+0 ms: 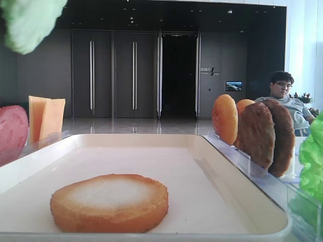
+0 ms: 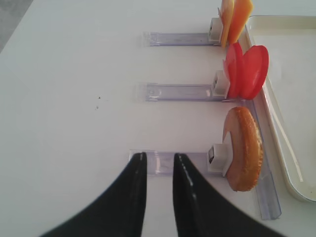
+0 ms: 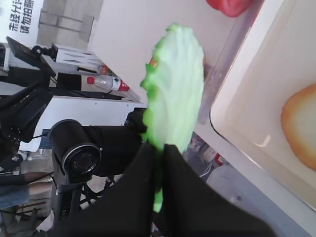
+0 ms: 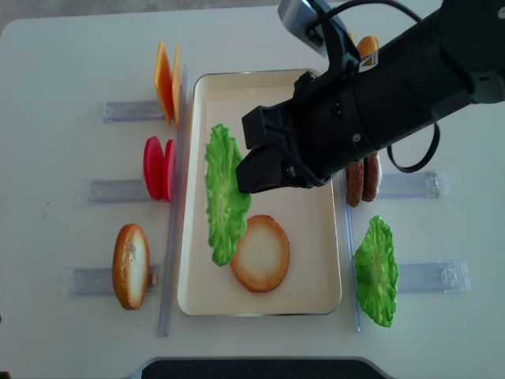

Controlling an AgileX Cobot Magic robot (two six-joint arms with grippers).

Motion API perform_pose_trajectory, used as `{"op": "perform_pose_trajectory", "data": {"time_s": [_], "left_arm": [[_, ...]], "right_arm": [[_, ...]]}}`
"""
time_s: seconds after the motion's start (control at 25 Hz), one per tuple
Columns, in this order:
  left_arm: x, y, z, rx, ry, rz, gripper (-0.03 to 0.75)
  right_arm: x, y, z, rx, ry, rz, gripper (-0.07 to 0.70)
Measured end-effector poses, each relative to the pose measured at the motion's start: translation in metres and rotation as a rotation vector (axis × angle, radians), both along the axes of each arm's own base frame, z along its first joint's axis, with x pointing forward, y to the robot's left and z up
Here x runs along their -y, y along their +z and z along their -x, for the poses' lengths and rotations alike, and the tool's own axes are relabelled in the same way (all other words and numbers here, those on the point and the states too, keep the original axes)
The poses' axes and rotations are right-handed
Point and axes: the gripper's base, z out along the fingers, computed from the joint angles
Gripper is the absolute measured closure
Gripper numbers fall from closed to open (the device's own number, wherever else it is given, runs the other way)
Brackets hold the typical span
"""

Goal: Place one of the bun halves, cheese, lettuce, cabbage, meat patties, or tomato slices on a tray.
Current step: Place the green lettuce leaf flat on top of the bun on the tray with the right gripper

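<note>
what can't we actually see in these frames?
- Overhead view: the right arm covers the tray's upper right and part of the meat patties.
- Low front view: held lettuce is cut off by the top-left edge, blurred; right gripper out of frame.
- Right wrist view: bun half on the tray is cut by the right edge; whether the lettuce hangs over it, can't tell.

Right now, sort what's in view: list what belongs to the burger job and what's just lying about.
Job:
- tray
- bun half lying on it
- lettuce pinched in the right gripper
- racked cheese, tomato slices, patties, spare lettuce

Lying about:
- seated man
- red-capped bottle
</note>
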Motion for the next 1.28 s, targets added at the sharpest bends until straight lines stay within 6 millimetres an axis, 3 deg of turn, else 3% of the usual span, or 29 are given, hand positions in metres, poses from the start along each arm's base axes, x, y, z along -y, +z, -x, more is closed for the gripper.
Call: {"op": "perform_pose_trajectory", "data": {"time_s": [0.24,0.56,1.0,1.28], "left_arm": [[0.0,0.0,0.0,0.0,0.0,0.0,0.575],[0.0,0.0,0.0,0.0,0.0,0.0,0.575],[0.0,0.0,0.0,0.0,0.0,0.0,0.575],[0.0,0.0,0.0,0.0,0.0,0.0,0.575]], "right_arm": [[-0.016,-0.039,-0.012,-0.037,0.034,-0.058,0.617],[-0.025,-0.059,-0.022,0.0,0.069,-0.07,0.617],[0.0,-0.083,-0.028,-0.014,0.034,-0.053,0.617],[0.005,-0.087,-0.029,-0.013,0.019,-0.081,0.617]]}}
